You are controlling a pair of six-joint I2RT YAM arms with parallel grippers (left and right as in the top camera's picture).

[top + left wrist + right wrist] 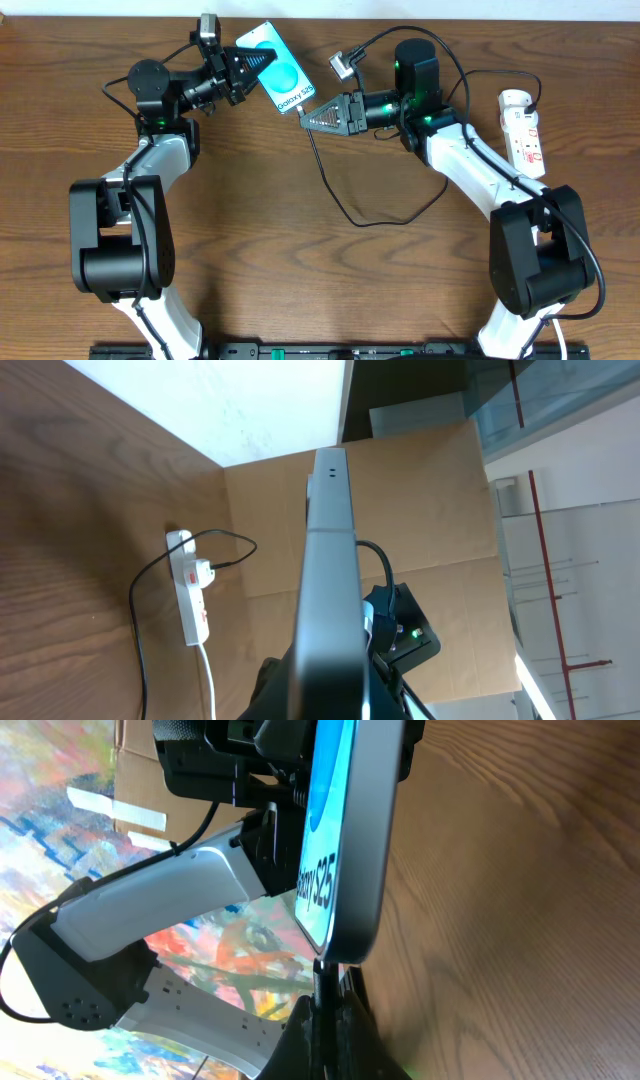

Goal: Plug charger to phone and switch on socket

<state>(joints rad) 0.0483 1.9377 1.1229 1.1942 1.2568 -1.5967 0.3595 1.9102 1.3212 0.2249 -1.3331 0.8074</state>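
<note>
The phone (282, 74), its teal screen marked "Galaxy S25", is held above the table at the back, with my left gripper (254, 62) shut on its upper end. In the left wrist view the phone (330, 550) shows edge-on, rising from the gripper (330, 695). My right gripper (303, 116) is shut on the charger's plug tip (322, 975), which meets the lower edge of the phone (345, 830). The thin black charger cable (340, 205) loops over the table towards the right. The socket (524, 128), a white power strip, lies at the far right, apart from both grippers.
The left arm's base (226, 351) and the right arm's base (535, 250) stand at the table's front corners. The socket (190, 595) with its white cord also shows in the left wrist view, near a cardboard panel (420, 510).
</note>
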